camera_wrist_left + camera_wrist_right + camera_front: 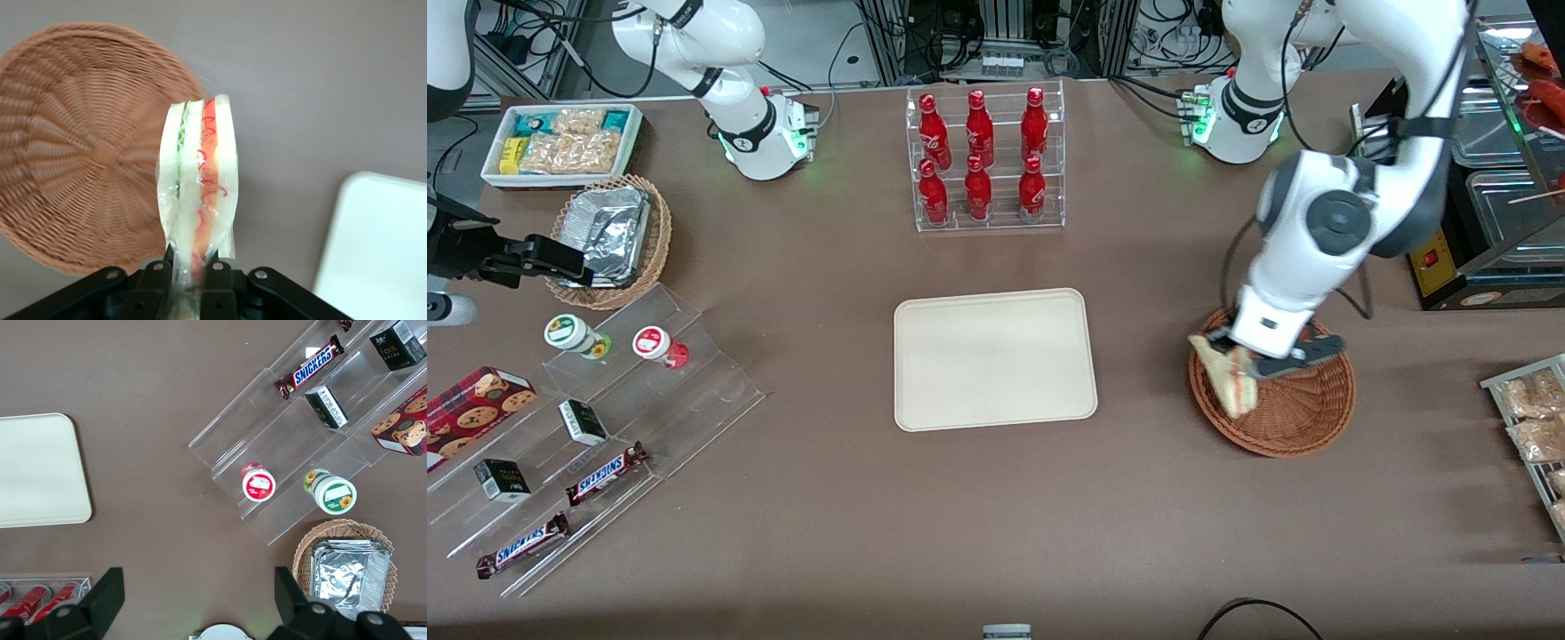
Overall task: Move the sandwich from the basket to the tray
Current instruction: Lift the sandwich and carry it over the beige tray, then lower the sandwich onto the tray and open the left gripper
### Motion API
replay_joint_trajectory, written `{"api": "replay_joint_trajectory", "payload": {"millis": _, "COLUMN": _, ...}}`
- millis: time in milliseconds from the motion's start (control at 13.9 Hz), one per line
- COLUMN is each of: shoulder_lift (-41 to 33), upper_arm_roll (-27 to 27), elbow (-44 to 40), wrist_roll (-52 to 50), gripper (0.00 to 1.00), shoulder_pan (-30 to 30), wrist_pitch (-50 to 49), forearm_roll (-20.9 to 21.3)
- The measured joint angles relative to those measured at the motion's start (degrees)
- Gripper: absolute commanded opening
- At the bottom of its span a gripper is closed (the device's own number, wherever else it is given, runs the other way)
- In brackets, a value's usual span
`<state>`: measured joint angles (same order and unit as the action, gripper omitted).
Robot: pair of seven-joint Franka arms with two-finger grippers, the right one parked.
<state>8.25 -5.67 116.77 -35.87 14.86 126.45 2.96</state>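
Observation:
My left gripper (1240,356) (190,267) is shut on the sandwich (1230,374) (199,180), a plastic-wrapped wedge of pale bread with green and red layers. It holds the sandwich lifted above the rim of the reddish-brown wicker basket (1294,404) (80,153), on the edge that faces the tray. The basket's inside shows bare weave. The cream-beige tray (994,357) (387,247) (37,470) lies flat at the middle of the table with nothing on it, a gap of brown tabletop between it and the basket.
A clear rack of red bottles (984,160) stands farther from the front camera than the tray. Toward the parked arm's end are a tan basket with foil containers (612,238), a white snack bin (562,142) and an acrylic step shelf (596,427). Snack packets (1529,418) lie at the working arm's end.

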Motion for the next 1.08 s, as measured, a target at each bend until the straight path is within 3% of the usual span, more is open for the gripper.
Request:
{"api": "replay_joint_trajectory", "payload": {"millis": 360, "shoulder_lift": 2.5, "upper_arm_roll": -0.2, "elbow": -10.0, "wrist_roll": -6.7, "gripper": 0.00, "shoulder_pan": 13.8, "wrist_pitch": -7.9, "forearm_roll": -0.1}}
{"api": "replay_joint_trajectory", "payload": {"millis": 648, "shoulder_lift": 12.2, "upper_arm_roll": -0.2, "elbow": -19.2, "wrist_roll": -14.4, "gripper": 0.00, "shoulder_pan": 22.0, "wrist_pitch": -7.9, "forearm_roll": -0.1}}
{"api": "replay_joint_trajectory", "payload": {"millis": 1080, "shoulder_lift": 27.8, "upper_arm_roll": -0.1, "elbow": -30.0, "wrist_roll": -17.0, "gripper": 0.00, "shoulder_pan": 28.6, "wrist_pitch": -5.9, "forearm_roll": -0.1}}
